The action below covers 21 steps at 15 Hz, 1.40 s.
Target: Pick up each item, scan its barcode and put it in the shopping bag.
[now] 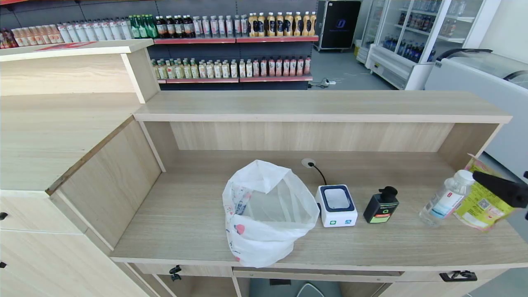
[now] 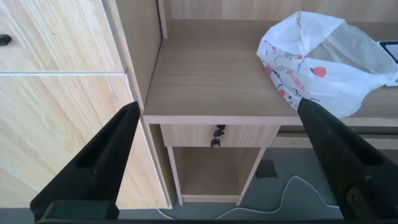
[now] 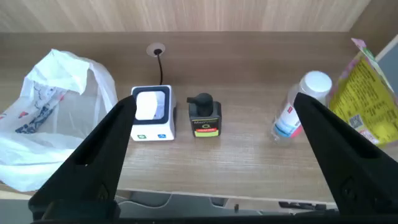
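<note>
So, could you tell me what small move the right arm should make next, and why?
Probably lower the open right gripper onto the clear bottle and close on it. Nothing is held yet, the shopping bag looks empty, and that bottle stands beside the gripper at the right end of the counter, nearer than the black pump bottle by the scanner.

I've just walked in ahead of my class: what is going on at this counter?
A robot stands at a shop checkout with nothing picked up yet. The shopping bag sits open on the counter beside the scanner. A black pump bottle, a clear bottle and a yellow packet wait on the scanner's right. Both the right gripper and the left gripper hover near the counter, jaws open and empty.
</note>
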Tool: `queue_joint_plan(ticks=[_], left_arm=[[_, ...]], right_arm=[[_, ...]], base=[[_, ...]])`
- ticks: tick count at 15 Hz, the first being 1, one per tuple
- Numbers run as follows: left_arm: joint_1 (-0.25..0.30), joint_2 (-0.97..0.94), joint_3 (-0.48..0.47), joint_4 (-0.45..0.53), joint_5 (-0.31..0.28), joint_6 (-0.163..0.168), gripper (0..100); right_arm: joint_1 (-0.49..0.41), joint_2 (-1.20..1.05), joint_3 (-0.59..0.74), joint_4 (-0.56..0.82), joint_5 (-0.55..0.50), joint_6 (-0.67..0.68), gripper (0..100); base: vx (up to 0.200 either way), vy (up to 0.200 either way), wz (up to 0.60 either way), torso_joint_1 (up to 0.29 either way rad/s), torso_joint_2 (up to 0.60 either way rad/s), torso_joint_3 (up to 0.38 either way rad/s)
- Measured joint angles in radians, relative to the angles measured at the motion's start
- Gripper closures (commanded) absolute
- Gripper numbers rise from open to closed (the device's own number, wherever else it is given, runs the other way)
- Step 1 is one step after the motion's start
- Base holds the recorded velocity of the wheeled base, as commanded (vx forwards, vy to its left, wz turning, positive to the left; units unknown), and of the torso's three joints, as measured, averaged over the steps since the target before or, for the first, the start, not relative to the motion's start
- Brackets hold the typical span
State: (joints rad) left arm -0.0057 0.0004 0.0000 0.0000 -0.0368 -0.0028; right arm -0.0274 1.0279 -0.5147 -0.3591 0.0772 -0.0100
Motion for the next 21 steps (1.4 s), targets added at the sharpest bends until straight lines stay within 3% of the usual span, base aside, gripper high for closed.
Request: queue_joint_plan(ticks=[4,9,14,21], left_arm=[[0.0,0.0,0.0,0.0,0.0,0.0,0],[0.0,0.0,0.0,0.0,0.0,0.0,0],[0.0,0.0,0.0,0.0,0.0,0.0,0],[0.0,0.0,0.0,0.0,0.0,0.0,0]], right_arm=[[-0.029,0.33,-0.067,-0.16,0.111,-0.121,0],[-0.085,0.59,-0.031,-0.376,0.166,-0.25,0],[-0.149,0.684,0.032,-0.386,0.181,-0.307,0],[-0.246,0.789,0.039,-0.39,0.331,-0.468,0]], base=[[0.0,0.0,0.0,0.0,0.0,0.0],[0.0,0.0,0.0,0.0,0.0,0.0],[0.0,0.0,0.0,0.0,0.0,0.0],[0.0,0.0,0.0,0.0,0.0,0.0]])
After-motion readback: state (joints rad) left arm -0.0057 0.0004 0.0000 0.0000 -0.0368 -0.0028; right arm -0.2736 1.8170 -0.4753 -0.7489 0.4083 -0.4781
